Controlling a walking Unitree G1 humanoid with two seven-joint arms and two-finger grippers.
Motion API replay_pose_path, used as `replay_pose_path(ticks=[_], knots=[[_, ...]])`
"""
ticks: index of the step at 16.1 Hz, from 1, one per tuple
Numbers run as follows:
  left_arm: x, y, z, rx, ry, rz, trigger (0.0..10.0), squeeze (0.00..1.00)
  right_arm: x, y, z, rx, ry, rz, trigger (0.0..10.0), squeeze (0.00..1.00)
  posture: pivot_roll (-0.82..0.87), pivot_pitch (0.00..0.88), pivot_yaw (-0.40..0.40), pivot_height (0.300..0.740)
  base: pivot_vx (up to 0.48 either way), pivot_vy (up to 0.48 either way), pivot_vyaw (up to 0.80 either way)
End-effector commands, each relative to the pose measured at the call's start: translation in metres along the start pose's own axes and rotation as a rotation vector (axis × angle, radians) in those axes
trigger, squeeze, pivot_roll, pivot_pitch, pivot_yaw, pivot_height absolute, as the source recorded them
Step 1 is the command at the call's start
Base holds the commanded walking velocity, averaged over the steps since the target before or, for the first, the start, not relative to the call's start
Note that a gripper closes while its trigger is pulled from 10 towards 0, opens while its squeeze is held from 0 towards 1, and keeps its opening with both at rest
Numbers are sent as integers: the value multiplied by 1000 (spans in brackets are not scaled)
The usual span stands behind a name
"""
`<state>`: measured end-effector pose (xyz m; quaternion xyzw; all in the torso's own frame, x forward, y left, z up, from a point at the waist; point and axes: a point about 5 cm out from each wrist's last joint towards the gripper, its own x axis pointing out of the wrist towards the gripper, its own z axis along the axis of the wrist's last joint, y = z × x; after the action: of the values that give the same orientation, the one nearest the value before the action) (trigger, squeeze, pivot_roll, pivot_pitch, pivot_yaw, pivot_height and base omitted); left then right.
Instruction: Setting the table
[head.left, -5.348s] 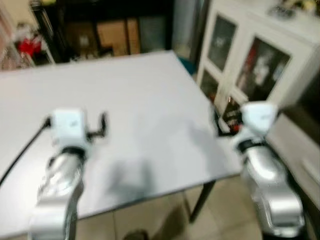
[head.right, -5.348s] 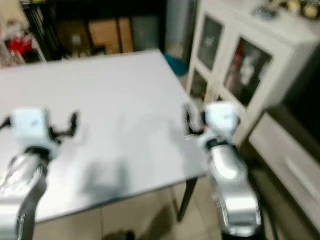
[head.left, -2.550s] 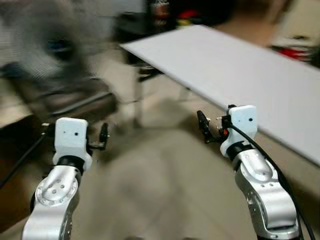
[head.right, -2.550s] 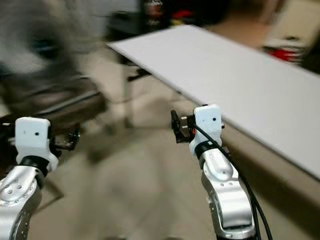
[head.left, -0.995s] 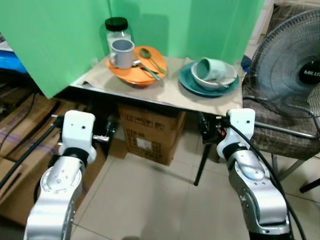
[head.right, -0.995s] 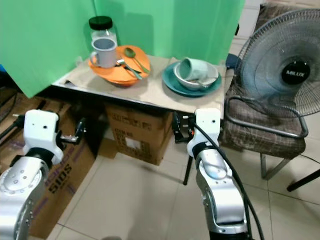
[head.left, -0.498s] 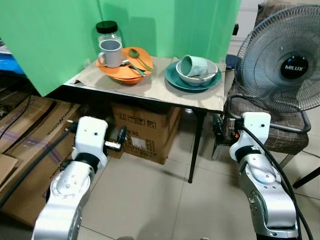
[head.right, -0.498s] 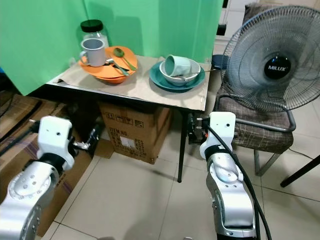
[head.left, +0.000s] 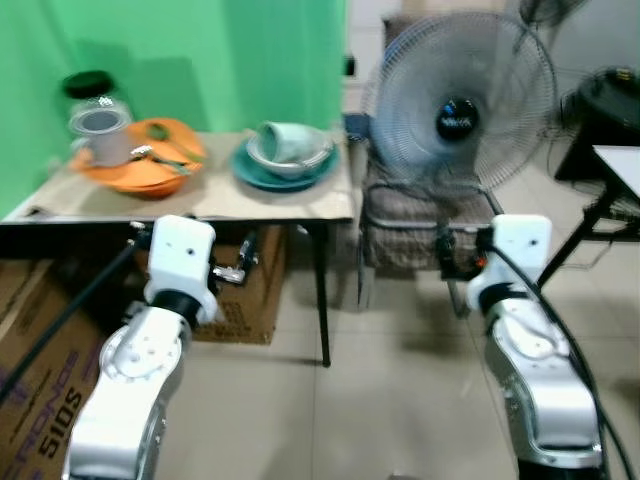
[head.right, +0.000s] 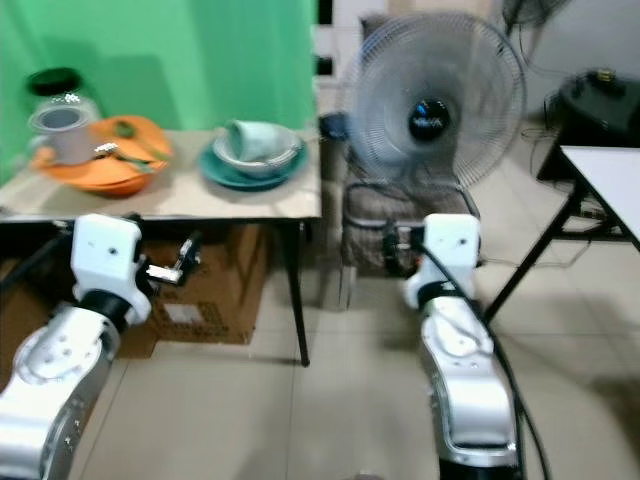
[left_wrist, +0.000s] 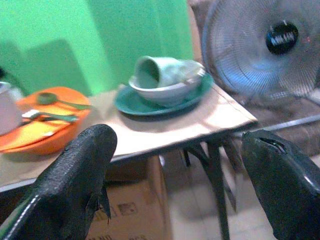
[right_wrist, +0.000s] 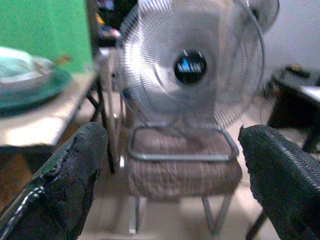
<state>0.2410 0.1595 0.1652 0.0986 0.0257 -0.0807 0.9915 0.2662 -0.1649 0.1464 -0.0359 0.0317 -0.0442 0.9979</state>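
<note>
A small side table (head.left: 200, 205) stands at the left against a green backdrop. On it sit an orange plate (head.left: 150, 170) with a grey mug (head.left: 98, 132) and green spoons, and a teal plate (head.left: 285, 170) bearing a white bowl with a pale green cup (left_wrist: 160, 70) tipped on its side. A black-lidded glass jar (head.left: 88, 88) stands behind the mug. My left gripper (head.left: 240, 265) is open, held low in front of the side table. My right gripper (head.left: 452, 258) is open too, in front of a chair.
A standing fan (head.left: 460, 110) rests on a brown-cushioned chair (head.left: 420, 215) right of the side table. Cardboard boxes (head.left: 245, 290) sit under the table and at the left. A white table corner (head.left: 620, 165) shows at far right. Tiled floor lies ahead.
The camera has swung right: the side table now sits further left, the fan is central, and a white table edge has come into view. Both grippers stay open.
</note>
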Motion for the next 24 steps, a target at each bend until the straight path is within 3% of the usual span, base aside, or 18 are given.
replay_pose_path(ticks=[1,5,7,9,15,17,18,24], knots=[[-2,6,-1,15,8,19,10000,525,3,7,4,-9,-26,-21,10000,0,77,0,55,740,281,0,0],[-3,5,-2,11,8,15,10000,525,2,12,2,-12,-16,39,10000,0,75,0,56,740,289,0,0],[-3,4,-2,12,9,15,10000,522,0,19,5,53,-30,123,10000,0,80,0,52,740,289,0,0],[-4,5,-1,16,8,15,10000,529,1,25,7,16,-43,175,10000,0,85,0,50,740,289,0,0],[-7,2,0,44,9,-18,10000,525,9,26,22,74,-101,200,10000,0,94,0,50,740,294,0,472],[-7,1,1,52,8,-33,10000,525,11,28,28,59,-119,242,10000,0,93,0,49,740,296,0,0],[-7,0,1,56,6,-39,10000,525,11,34,34,59,-151,324,10000,0,94,0,47,740,292,0,0],[-8,-5,4,87,7,-93,10000,529,18,38,47,-84,-203,477,10000,0,98,0,43,740,294,0,0]])
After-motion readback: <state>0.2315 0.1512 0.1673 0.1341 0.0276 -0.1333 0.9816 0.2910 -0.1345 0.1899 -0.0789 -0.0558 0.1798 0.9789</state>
